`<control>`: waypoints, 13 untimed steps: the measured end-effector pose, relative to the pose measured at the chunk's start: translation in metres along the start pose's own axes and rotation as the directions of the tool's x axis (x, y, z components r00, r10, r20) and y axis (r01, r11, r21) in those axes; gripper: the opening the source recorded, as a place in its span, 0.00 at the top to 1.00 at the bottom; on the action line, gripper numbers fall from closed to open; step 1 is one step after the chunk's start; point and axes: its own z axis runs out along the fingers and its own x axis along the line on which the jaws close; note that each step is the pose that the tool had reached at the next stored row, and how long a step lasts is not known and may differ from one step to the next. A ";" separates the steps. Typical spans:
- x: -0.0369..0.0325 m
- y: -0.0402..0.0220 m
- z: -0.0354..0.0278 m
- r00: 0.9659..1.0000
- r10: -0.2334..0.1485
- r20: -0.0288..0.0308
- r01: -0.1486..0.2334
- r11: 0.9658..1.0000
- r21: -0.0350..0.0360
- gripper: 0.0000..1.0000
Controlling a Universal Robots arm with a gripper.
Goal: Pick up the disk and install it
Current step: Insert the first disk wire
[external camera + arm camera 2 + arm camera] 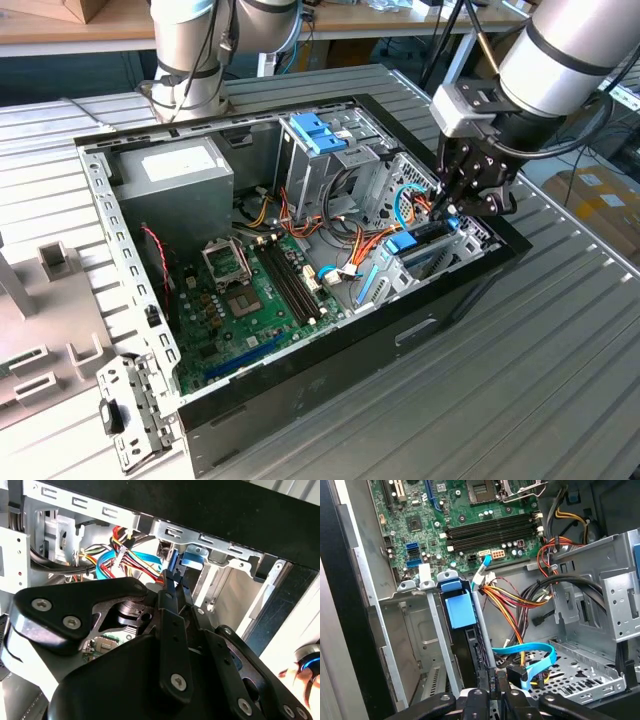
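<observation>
inside the open black computer case [330, 345], the black gripper [496, 687] pinches the dark grey disk in its light blue carrier [462, 611], seated in the metal drive bay [410, 630]. nearby orange cables [505, 597] could snag.

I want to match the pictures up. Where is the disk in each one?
Exterior view: the disk stands in a bay at the case's edge, under the gripper.
First wrist view: upright in the metal bay, blue tab on it.
Second wrist view: blue piece just past the gripper.
Shared landmark: the light blue cable nearby.
</observation>
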 end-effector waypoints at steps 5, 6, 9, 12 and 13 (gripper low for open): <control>0.0002 0.0002 0.0006 0.996 -0.085 0.002 0.085 0.996 -0.010 0.82; 0.0003 0.0001 0.0007 0.996 -0.085 0.002 0.085 0.996 -0.010 0.82; 0.0010 0.0000 0.0011 0.994 -0.111 0.003 0.111 0.994 -0.013 0.82; 0.0013 0.0000 0.0021 0.988 -0.154 0.005 0.154 0.988 -0.018 0.82; 0.0017 -0.0001 0.0026 0.988 -0.154 0.005 0.154 0.988 -0.018 0.82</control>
